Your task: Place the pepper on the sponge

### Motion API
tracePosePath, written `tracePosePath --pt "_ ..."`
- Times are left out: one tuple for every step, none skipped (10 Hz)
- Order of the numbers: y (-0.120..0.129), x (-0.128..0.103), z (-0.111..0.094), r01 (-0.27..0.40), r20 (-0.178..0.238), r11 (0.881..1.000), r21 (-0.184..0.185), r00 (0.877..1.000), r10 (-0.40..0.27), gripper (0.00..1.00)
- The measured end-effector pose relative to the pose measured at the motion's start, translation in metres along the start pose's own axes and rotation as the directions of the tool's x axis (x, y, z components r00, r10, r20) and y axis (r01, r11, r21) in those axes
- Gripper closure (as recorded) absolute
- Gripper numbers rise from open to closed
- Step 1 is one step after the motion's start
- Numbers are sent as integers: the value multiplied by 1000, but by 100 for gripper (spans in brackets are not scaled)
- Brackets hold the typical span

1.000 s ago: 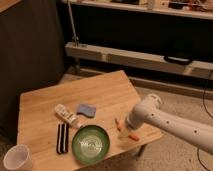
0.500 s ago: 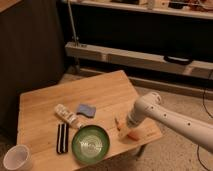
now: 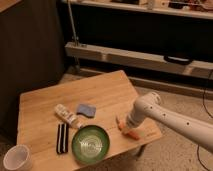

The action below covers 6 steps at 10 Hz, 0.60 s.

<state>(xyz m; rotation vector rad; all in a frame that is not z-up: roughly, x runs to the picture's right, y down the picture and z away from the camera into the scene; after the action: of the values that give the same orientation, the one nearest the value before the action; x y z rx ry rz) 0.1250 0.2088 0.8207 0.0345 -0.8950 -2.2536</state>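
Note:
The orange pepper (image 3: 131,134) lies on the wooden table (image 3: 45,107) near its right front corner, partly covered by the arm's end. My gripper (image 3: 125,127) is down at the pepper, at the end of the white arm (image 3: 170,117) reaching in from the right. The blue sponge (image 3: 86,109) lies flat near the table's middle, well to the left of the gripper and apart from it.
A green bowl (image 3: 90,145) sits at the front between sponge and pepper. A white bottle and a black-and-white striped object (image 3: 62,137) lie left of it. A white cup (image 3: 17,158) stands at the front left corner. A metal shelf rail (image 3: 140,56) runs behind.
The arm has moved left and down along the table's right front edge, bringing the gripper lower over the pepper. The other objects have not moved.

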Motion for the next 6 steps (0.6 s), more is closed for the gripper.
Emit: tracePosePath --pt "-1 8 -11 5 -12 1000 12 1000 -5 100" --pt "-3 21 -23 21 -28 999 33 999 -20 100" --pt "-6 34 -29 35 -37 998 48 999 -34 100" --pt "-11 55 -34 59 -49 996 71 997 -55 100" --pt "-18 80 -33 85 -60 991 103 995 -79 100" --pt "-24 101 -30 109 -70 986 130 993 -100 100"
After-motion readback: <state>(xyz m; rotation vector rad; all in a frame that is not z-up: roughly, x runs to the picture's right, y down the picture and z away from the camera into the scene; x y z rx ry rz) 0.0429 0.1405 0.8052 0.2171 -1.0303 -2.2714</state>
